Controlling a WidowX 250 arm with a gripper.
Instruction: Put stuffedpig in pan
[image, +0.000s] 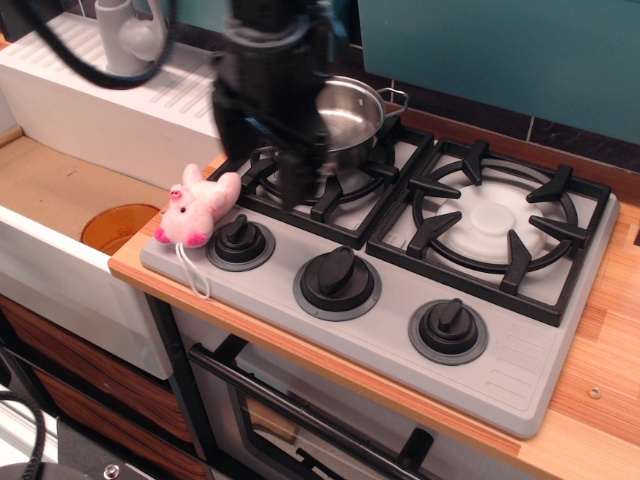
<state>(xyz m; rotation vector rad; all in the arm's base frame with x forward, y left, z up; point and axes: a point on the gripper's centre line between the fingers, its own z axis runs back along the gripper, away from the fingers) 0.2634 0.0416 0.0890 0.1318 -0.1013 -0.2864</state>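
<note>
Grey stove (500, 340) on wooden counter (600, 400), white sink (60, 270) alongside

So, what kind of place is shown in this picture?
Probably a toy kitchen: a stove with burner grates and black knobs, a white sink beside it, and an oven door below.
</note>
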